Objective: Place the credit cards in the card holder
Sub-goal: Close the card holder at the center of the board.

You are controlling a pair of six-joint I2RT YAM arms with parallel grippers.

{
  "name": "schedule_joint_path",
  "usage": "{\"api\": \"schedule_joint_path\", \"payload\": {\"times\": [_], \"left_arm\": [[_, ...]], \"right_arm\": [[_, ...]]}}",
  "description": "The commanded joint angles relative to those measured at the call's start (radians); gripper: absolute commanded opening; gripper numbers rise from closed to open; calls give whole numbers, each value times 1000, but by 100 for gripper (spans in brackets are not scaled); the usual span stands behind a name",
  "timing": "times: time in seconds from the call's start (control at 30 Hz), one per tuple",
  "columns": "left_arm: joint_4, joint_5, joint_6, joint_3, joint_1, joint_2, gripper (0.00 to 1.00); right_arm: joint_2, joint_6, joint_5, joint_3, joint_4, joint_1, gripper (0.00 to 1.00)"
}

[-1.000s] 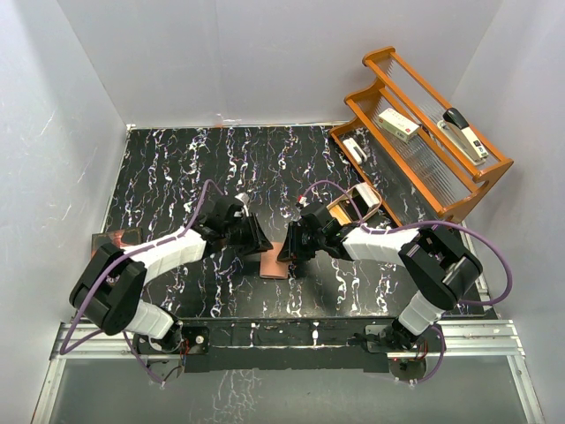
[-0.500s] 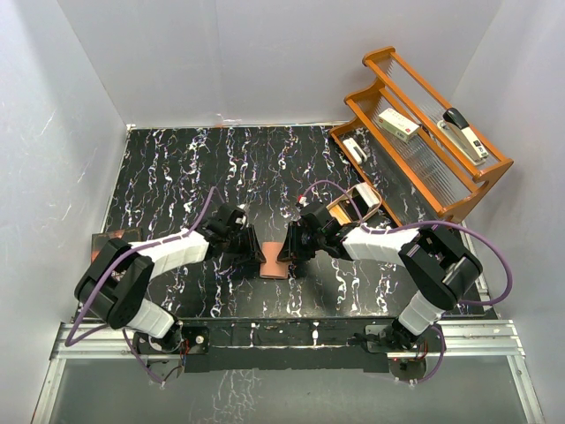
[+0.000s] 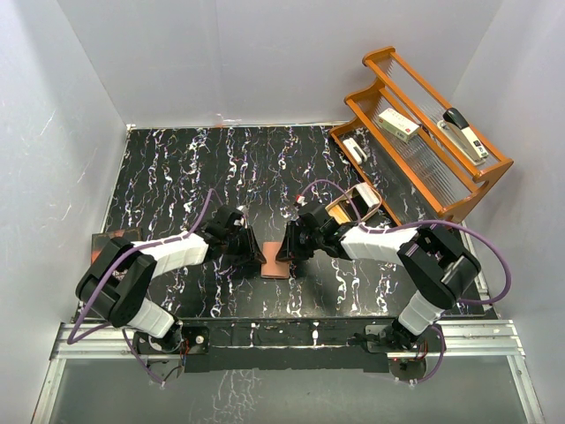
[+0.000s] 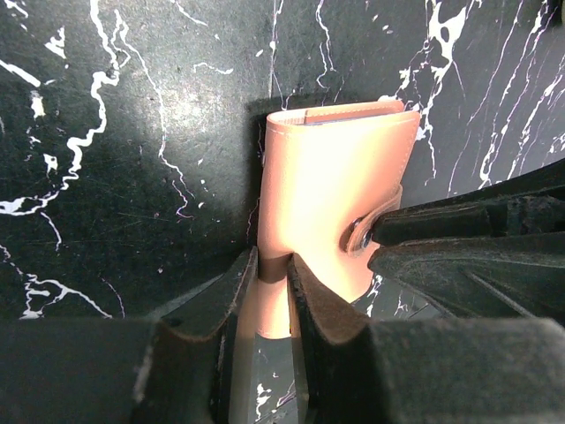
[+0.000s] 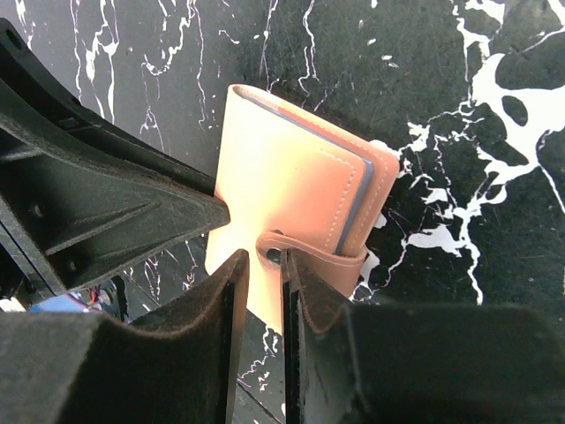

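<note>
**Two grippers meet on a folded card holder**

The reddish-brown leather card holder (image 4: 331, 177) sits near the front middle of the black marbled table (image 3: 177, 177), between the two arms. It is folded shut, and the right wrist view shows a thin grey-blue layer between its covers. The left gripper (image 4: 272, 269) is pinched on one long edge, with the leather running up between its nearly closed fingers. From the opposite side, the right gripper (image 5: 265, 265) has its fingers set close together around the snap tab (image 5: 305, 252), which wraps over the edge of the cover. The tab's metal stud lies in the narrow gap between them. Seen from above, the two grippers face each other with their tips close together over the card holder. At the far right corner of the table stands an orange wooden rack (image 3: 378, 57) holding a stapler (image 3: 465, 134) and a small white box (image 3: 399, 124).
</note>
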Motion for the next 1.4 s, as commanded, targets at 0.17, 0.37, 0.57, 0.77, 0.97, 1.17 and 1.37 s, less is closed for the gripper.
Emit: {"api": "schedule_joint_path", "payload": {"times": [0.17, 0.37, 0.57, 0.77, 0.97, 1.17, 1.37], "left_arm": [[56, 60, -57, -30, -25, 14, 16], [51, 51, -62, -36, -25, 4, 16], [59, 49, -72, -43, -25, -7, 16], [70, 56, -80, -55, -25, -7, 16], [80, 56, -85, -63, -25, -12, 16], [93, 61, -91, -69, -26, -8, 16], [100, 65, -93, -70, -26, -4, 16]], "right_arm": [[21, -4, 27, 57, 1, 22, 20], [19, -39, 67, 61, -38, 27, 19], [-2, -83, 172, 87, -127, 51, 14], [33, -92, 209, 104, -147, 69, 12], [77, -100, 262, 133, -196, 89, 11], [99, -106, 308, 145, -259, 104, 10], [156, -113, 340, 175, -325, 106, 10]]}}
